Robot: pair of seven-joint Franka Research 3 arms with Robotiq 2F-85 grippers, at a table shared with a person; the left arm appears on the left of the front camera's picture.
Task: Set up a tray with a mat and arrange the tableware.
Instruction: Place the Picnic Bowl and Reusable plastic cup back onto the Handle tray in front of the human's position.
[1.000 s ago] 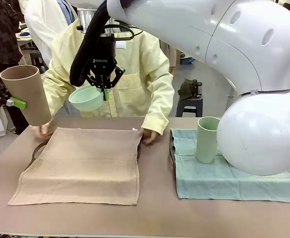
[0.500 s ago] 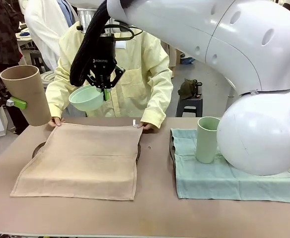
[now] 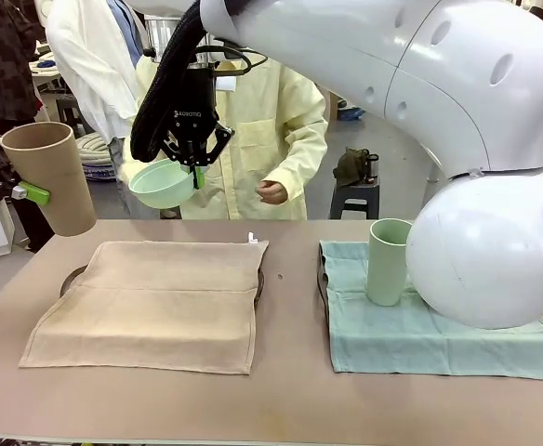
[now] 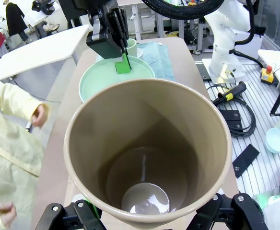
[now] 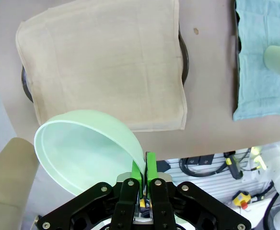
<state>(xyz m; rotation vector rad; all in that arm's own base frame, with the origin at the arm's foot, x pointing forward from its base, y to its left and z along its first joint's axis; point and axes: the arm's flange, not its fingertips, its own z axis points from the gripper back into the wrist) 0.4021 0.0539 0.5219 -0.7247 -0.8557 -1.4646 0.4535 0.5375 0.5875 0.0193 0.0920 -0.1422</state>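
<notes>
My left gripper [image 3: 19,189] is shut on a tall tan cup [image 3: 48,177], holding it tilted in the air over the table's left edge. From the left wrist, the cup's [image 4: 147,153] mouth faces the camera. My right gripper [image 3: 195,173] is shut on the rim of a mint green bowl [image 3: 163,183], high above the far edge of the tan mat [image 3: 151,302]. The mat lies flat over a dark tray [image 3: 70,279]. In the right wrist view the gripper [image 5: 144,170] pinches the bowl [image 5: 87,148] above the mat [image 5: 106,62]. A pale green cup [image 3: 388,262] stands upright on a teal cloth [image 3: 420,339].
A person in a yellow gown stands at the far side, one hand [image 3: 271,192] raised off the table. My right arm's big white body [image 3: 495,251] covers the table's right side. A small pale bowl [image 4: 276,140] sits off beside the table.
The person pulled the mat straight over the tray, then lifted both hands off the table and stepped back. Neither arm has moved.
</notes>
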